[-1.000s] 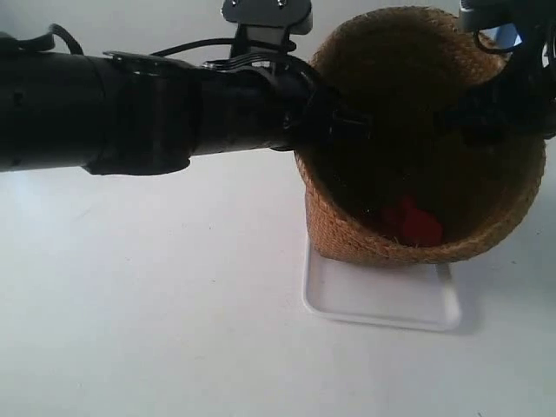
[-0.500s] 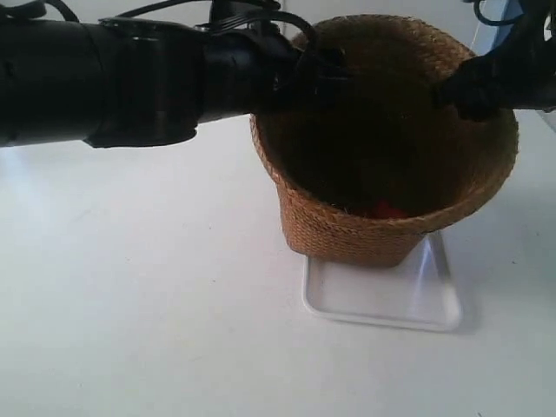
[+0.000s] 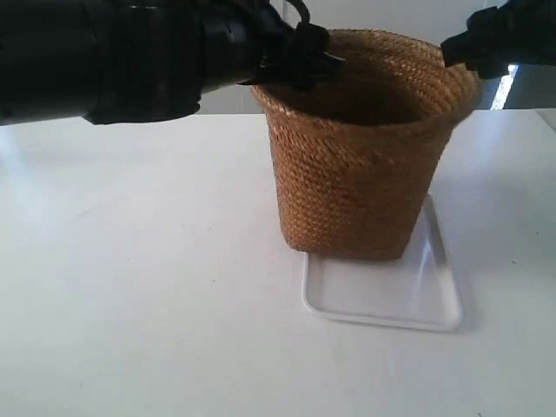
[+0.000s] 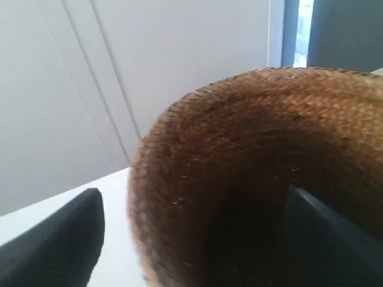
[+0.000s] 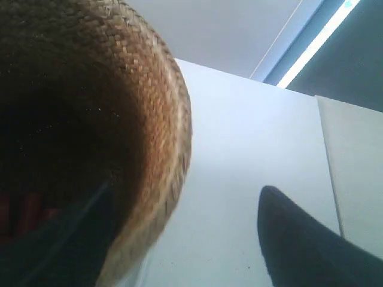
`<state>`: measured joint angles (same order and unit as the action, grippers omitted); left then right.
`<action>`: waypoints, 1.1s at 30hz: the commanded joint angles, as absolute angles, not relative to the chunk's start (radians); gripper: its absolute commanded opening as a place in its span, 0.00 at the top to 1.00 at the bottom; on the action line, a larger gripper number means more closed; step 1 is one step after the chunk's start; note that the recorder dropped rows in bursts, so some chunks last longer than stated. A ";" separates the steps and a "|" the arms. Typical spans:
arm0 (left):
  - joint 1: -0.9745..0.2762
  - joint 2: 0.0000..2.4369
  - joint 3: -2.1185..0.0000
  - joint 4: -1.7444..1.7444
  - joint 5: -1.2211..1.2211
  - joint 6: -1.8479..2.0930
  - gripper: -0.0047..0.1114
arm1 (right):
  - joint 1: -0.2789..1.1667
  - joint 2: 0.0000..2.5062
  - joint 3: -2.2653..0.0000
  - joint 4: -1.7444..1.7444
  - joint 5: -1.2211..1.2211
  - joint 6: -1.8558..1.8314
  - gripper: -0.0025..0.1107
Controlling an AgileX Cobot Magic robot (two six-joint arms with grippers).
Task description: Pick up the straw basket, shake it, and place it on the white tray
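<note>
Only in the exterior view: straw basket (image 3: 356,165) upright on white tray (image 3: 382,304). In the wrist views: left gripper (image 4: 191,230) and right gripper (image 5: 185,236) spread wide, basket rim between each pair of jaws. Beside right's inner finger, perhaps something reddish (image 5: 24,215).

The straw basket (image 3: 360,165) stands upright, brown and tightly woven, its round rim flaring wide and its body narrowing to a squarish base. Inside it is dark. It rests on the white tray (image 3: 382,304), towards the tray's 12 o'clock end, its base reaching past the edge at 9 o'clock. The glossy, low-rimmed tray lies flat on the tabletop (image 3: 130,304), bare at 6 o'clock.
</note>
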<state>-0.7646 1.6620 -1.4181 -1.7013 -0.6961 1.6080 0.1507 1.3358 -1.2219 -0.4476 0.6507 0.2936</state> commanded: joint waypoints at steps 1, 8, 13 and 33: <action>-0.768 1.640 -1.426 -1.660 -0.858 1.659 0.24 | 0.148 1.312 -1.225 -0.457 0.613 0.300 0.41; -0.768 1.566 -1.426 -1.744 -1.062 1.849 0.26 | 0.148 1.292 -1.225 -0.453 0.619 0.320 0.42; -0.771 1.522 -1.386 -1.744 -1.070 1.893 0.36 | 0.148 1.293 -1.225 -0.451 0.622 0.322 0.42; -0.793 1.488 -1.216 -1.744 -0.632 1.981 0.62 | 0.148 1.293 -1.225 -0.450 0.622 0.322 0.42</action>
